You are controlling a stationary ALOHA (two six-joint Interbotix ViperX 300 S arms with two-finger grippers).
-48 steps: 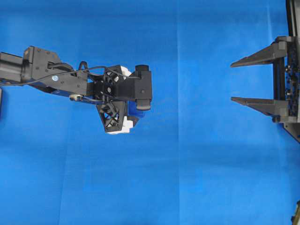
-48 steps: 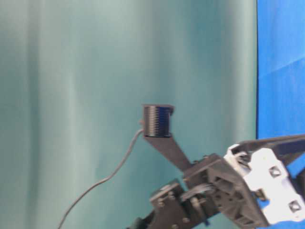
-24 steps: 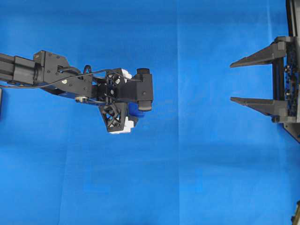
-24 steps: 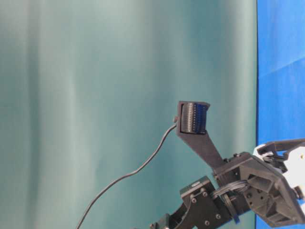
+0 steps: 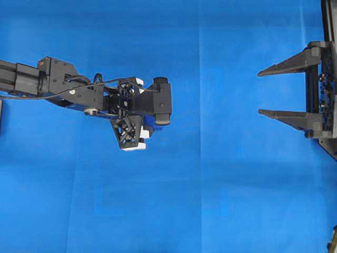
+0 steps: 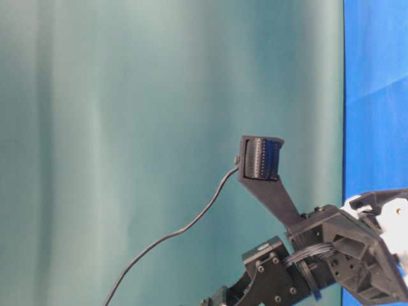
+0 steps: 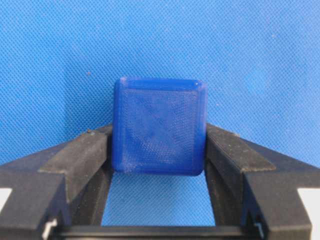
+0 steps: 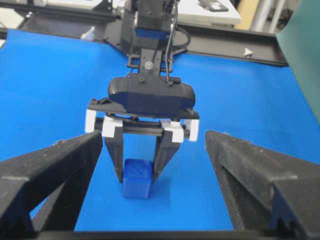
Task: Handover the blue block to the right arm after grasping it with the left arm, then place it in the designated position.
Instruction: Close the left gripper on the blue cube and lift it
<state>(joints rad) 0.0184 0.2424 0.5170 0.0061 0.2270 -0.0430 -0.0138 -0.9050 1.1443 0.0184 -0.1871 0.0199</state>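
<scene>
The blue block (image 7: 159, 125) sits on the blue cloth between the two fingers of my left gripper (image 7: 159, 132), which press against both of its sides. In the right wrist view the block (image 8: 136, 180) rests on the cloth with the left gripper (image 8: 138, 175) pointing straight down on it. From overhead the left gripper (image 5: 146, 126) is left of centre and its wrist camera hides most of the block (image 5: 150, 127). My right gripper (image 5: 261, 93) is open and empty at the far right, level with the block and pointing towards it.
The blue cloth (image 5: 210, 200) covers the whole table. The left arm (image 5: 58, 87) reaches in from the left edge. A teal curtain (image 6: 127, 127) fills the table-level view, with the left arm's wrist camera (image 6: 260, 158) in front of it.
The left arm has come down over the block and its jaws have narrowed onto it. The right gripper has not moved.
</scene>
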